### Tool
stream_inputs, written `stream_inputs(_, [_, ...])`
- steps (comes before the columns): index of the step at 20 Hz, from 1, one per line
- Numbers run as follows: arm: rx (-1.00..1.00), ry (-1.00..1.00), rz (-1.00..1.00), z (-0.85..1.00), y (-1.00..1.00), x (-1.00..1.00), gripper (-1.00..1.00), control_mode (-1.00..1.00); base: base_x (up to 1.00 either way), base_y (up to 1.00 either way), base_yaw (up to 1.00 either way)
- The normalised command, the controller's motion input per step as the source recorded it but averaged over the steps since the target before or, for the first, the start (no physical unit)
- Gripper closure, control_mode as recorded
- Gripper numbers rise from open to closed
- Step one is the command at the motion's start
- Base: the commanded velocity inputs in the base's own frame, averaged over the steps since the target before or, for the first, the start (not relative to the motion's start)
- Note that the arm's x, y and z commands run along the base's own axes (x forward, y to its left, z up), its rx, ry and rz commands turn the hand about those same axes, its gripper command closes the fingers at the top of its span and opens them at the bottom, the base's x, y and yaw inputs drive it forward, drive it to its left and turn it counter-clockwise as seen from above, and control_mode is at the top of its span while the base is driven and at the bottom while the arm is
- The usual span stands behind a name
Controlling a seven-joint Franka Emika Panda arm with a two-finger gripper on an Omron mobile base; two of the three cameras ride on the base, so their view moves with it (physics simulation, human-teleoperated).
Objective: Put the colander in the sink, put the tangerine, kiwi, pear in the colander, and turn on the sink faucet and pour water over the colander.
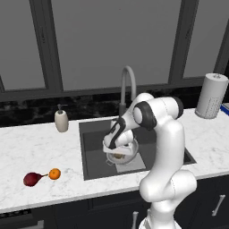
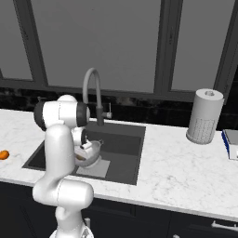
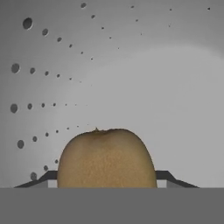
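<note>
The claw [image 3: 107, 186] is gripping the kiwi [image 3: 106, 158] between its two finger tips and is reaching down inside the colander [image 1: 121, 154], whose perforated wall is rising close behind the fruit in the hand view. Whether the kiwi is touching the colander floor cannot be told.

The colander is sitting in the sink [image 1: 91, 154], on the pale panel at the bottom of the basin, so the first step appears complete. The second step is judged to be under way: the kiwi is at the colander but not yet released.

To the left of the sink, on the tabletop [image 1: 40, 147], the pear [image 1: 31, 179] and the tangerine [image 1: 54, 174] are lying just beside each other, well apart from the colander; both remain to be moved.

Behind the basin, the sink faucet [image 1: 128, 85] is standing with its spout arching over the sink. No water is running, so the final step is outstanding. A soap dispenser [image 1: 61, 120] is standing near the back-left corner of the sink.
</note>
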Motion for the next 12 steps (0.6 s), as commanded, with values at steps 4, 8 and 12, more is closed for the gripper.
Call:
stream_inputs(4, [0.00,0.00,0.00,0.00,-0.25,0.00,1.00,-1.00,0.00,0.00,0.00])
stream_inputs(8, [0.00,0.00,-0.01,0.00,-0.15,0.00,1.00,-1.00,0.00,0.00,0.00])
stream_inputs(12, [0.00,0.00,-0.02,0.00,0.00,0.00,-1.00,-1.00,0.00,0.00,0.00])
